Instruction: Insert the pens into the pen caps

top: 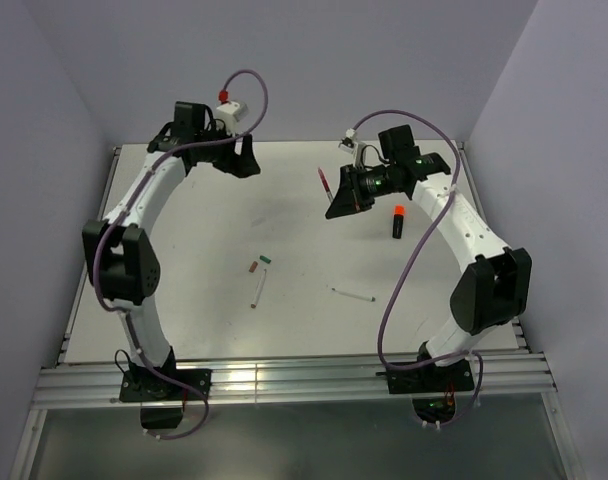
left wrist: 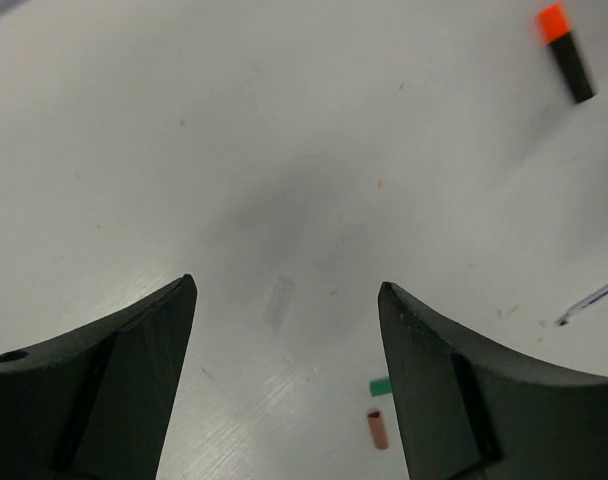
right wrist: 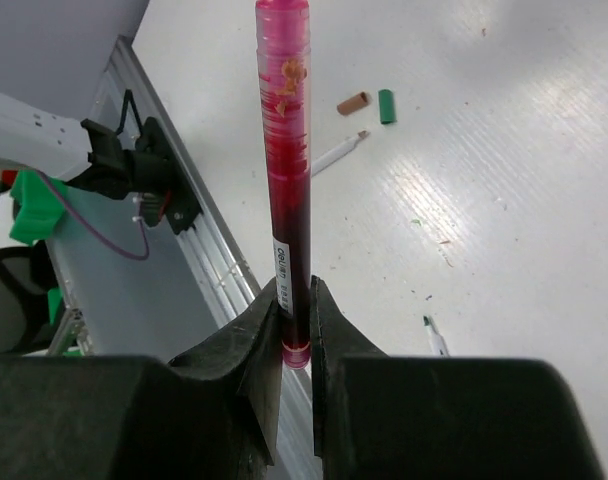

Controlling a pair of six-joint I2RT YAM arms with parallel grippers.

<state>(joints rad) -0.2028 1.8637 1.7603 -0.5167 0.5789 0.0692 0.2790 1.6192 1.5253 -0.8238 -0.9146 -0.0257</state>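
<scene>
My right gripper point(right wrist: 296, 290) is shut on the lower end of the thin dark red pen point(right wrist: 284, 170), holding it above the table's far middle point(top: 324, 183). My left gripper point(left wrist: 286, 290) is open and holds nothing; it hangs over bare table at the far left point(top: 241, 160). The brownish-red cap point(left wrist: 378, 428) and the green cap point(left wrist: 381, 386) lie side by side nearer the arm bases than that gripper, mid-table point(top: 253, 267). A white pen point(top: 258, 290) lies just below the caps, and another white pen point(top: 352, 294) lies to the right. The short black marker point(top: 396, 222) with an orange end lies beside the right arm.
Raised metal rails point(top: 284, 380) run along the table's near edge by the arm bases, and a rail point(top: 92, 260) borders the left side. Purple cables point(top: 404, 290) loop off both arms. Grey walls close in the back and sides.
</scene>
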